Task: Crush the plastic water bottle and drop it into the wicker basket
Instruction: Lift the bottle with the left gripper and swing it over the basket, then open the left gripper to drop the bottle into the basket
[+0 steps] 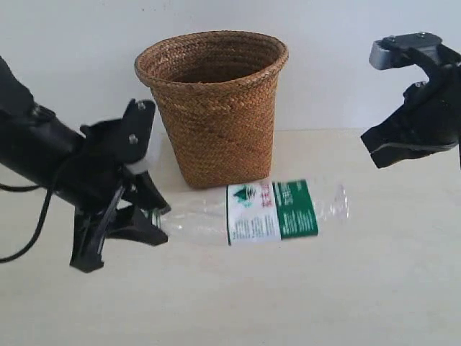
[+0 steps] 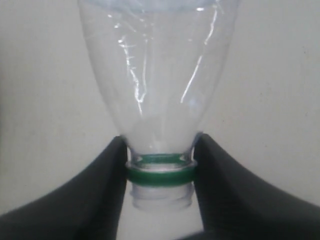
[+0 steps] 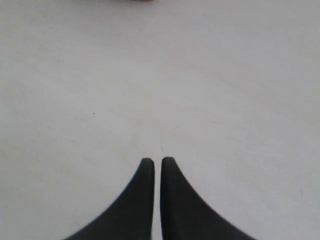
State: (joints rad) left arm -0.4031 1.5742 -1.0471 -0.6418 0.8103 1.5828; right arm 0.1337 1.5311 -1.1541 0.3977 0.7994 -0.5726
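Note:
The plastic water bottle (image 1: pixel 270 210) hangs level in front of the wicker basket (image 1: pixel 216 108), its base pointing right. It is clear, with a white-and-green label. My left gripper (image 1: pixel 155 216) is shut on its neck. In the left wrist view the two black fingers (image 2: pixel 107 190) press the neck on both sides at the green ring (image 2: pixel 160 175). The threaded mouth below the ring shows no cap, and the bottle wall (image 2: pixel 155 75) looks creased. My right gripper (image 1: pixel 374 148) hangs raised at the right, away from the bottle. It is shut on nothing (image 3: pixel 157 160).
The pale table (image 1: pixel 324 295) stretches in front of and to the right of the bottle. A white wall (image 1: pixel 86 43) stands behind the basket. The right wrist view shows mostly bare table surface (image 3: pixel 160 75).

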